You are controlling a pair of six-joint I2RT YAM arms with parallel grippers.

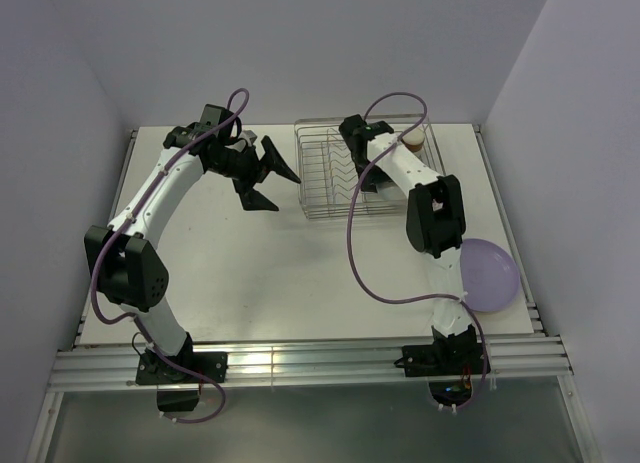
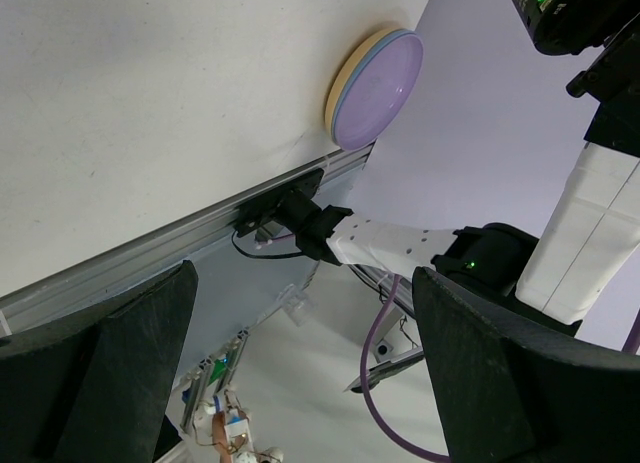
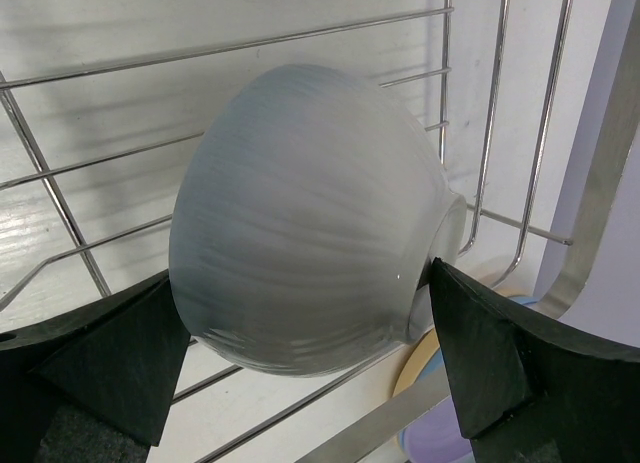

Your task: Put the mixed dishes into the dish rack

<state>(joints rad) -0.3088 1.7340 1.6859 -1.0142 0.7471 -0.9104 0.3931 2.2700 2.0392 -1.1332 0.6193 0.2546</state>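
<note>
- Left gripper [image 1: 280,190]: released, jaws spread wide. It hangs over the table [image 1: 280,283] just left of the dish rack [image 1: 320,208], apart from its left rim.
- Right gripper [image 3: 300,275]: down inside the rack, jaws spread wide. Its fingertips flank the small white bowl [image 3: 310,223]; contact cannot be told.
- Bowl: lies on its side on the rack's wires, close to a side wall.
- Cup [image 1: 413,140]: at the rack's far right corner, beside the right arm.
- Plates [image 1: 490,271]: one stack, lavender on top, near the table's right edge, partly behind the right arm.
- Room: the widest stretch of tabletop runs from the rack's near rim to the arm bases.
</note>
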